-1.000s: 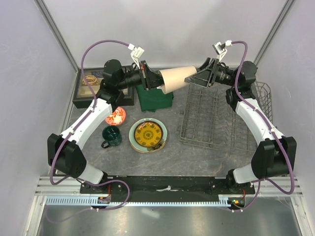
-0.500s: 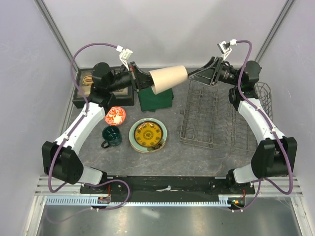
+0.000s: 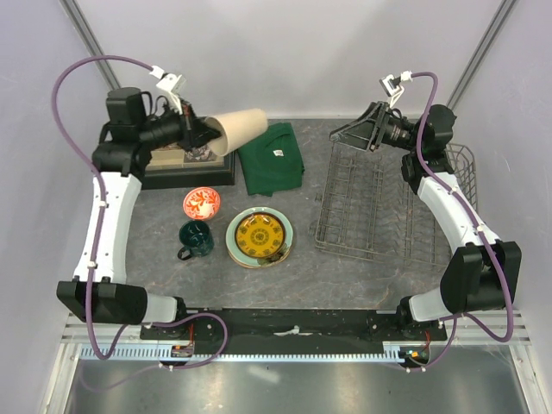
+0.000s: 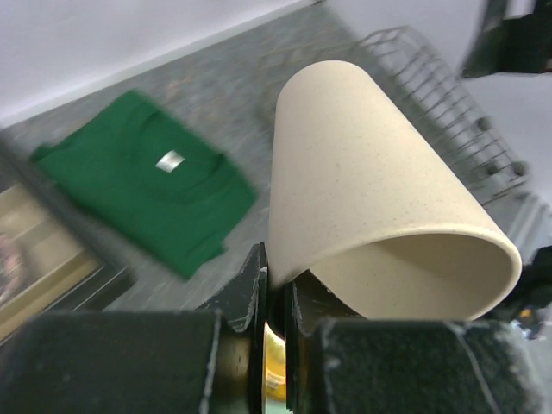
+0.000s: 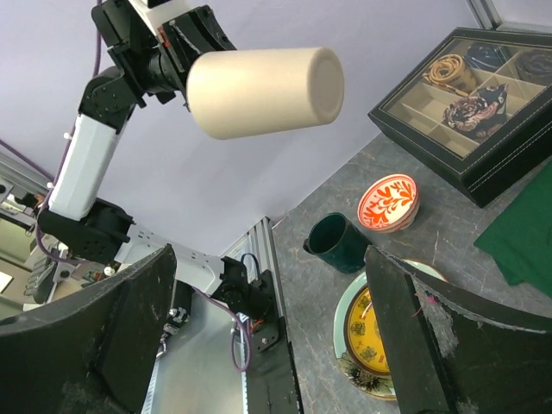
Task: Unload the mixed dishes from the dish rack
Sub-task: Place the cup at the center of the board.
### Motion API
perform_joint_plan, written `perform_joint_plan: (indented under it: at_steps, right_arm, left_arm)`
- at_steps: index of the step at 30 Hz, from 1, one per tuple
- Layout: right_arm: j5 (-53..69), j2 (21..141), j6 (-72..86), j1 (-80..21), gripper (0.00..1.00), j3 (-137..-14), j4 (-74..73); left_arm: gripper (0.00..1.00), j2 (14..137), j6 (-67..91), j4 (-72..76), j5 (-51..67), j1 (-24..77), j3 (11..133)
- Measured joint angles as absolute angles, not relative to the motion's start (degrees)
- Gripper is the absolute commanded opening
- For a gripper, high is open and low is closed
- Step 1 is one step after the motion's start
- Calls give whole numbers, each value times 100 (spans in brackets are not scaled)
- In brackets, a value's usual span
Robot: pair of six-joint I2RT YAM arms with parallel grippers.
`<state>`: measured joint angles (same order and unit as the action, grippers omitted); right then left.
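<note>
Left claw (image 3: 197, 134): clamped on the tumbler (image 3: 240, 128). Wrist view shows the rim wall pinched between the two fingers (image 4: 254, 289).
Tumbler lies on its side in the air, mouth at the claw, base pointing away from it toward the right claw (image 3: 347, 135), well apart from it.
Under the left claw: tray (image 3: 172, 164). Cloth (image 3: 272, 158) is just past the tumbler's base, lower down.
On the table below the left claw, to its near side: bowl (image 3: 201, 203), mug (image 3: 195, 237), and the yellow plate (image 3: 259, 233) lying on the green plate (image 3: 231, 240).
Right claw: jaws spread wide, nothing between them, raised over the far left corner of the rack (image 3: 354, 207).
</note>
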<state>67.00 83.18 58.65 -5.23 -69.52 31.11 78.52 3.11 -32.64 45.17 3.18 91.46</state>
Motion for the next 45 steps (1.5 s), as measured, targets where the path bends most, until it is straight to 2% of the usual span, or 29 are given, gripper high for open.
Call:
perform_joint_plan:
  at_steps: [8, 16, 27, 45]
  right_arm:
    - [6700, 8320, 5669, -523, 98, -6956, 2849]
    - [6700, 8320, 5483, -523, 98, -6965, 2578]
    - [6696, 8318, 5105, -523, 98, -7041, 2097]
    - [6657, 8276, 4827, -523, 98, -7043, 1789]
  left_arm:
    - [1, 7931, -1756, -5833, 3883, -1125, 9435]
    - [2, 8134, -3577, -7363, 3306, -2381, 9450]
    - [2, 8825, -5022, -7666, 1981, -2602, 9461]
    - [2, 9644, -5260, -7660, 1238, -2541, 8696]
